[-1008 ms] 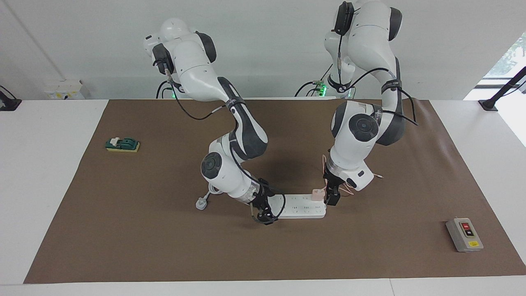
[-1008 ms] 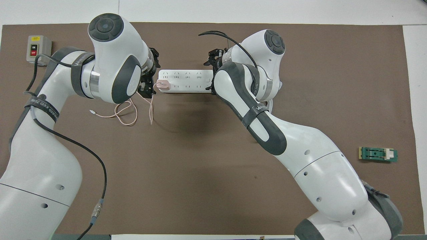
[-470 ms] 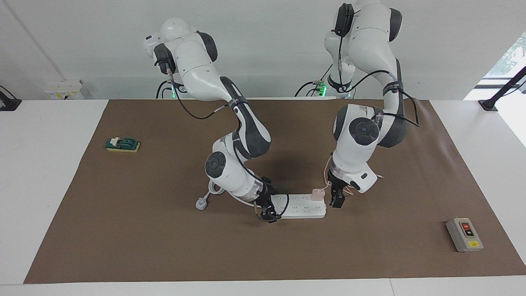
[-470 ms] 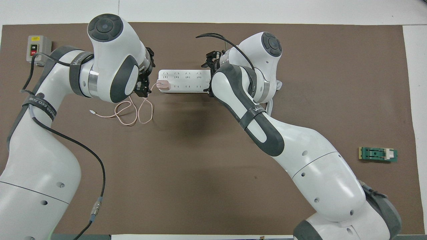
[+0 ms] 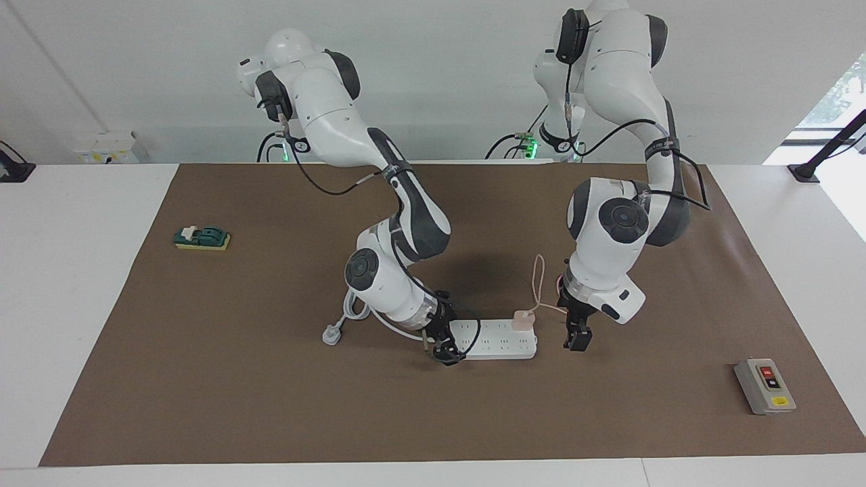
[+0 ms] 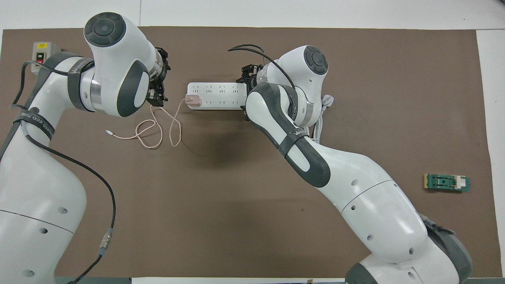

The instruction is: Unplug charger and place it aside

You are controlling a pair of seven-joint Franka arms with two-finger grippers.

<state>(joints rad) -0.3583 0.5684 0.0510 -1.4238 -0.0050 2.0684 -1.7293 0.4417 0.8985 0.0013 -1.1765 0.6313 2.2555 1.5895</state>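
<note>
The pale pink charger (image 5: 522, 319) sits plugged into the white power strip (image 5: 497, 341) at the strip's end toward the left arm; it also shows in the overhead view (image 6: 193, 101). Its thin pink cable (image 6: 158, 126) lies in loops on the mat, nearer to the robots than the strip. My left gripper (image 5: 577, 340) hangs low over the mat beside that end of the strip, apart from the charger. My right gripper (image 5: 440, 350) is down on the strip's other end, its jaws astride it.
A grey box with red and black buttons (image 5: 764, 385) lies at the left arm's end of the brown mat (image 5: 203, 379). A green switch on a yellow base (image 5: 201, 238) lies at the right arm's end. The strip's thick white cord and plug (image 5: 331, 334) lie beside the right gripper.
My left gripper has moved away from the charger toward the left arm's end of the table. The charger stays plugged in. The cable loops have shifted a little. The right gripper has stayed on the strip.
</note>
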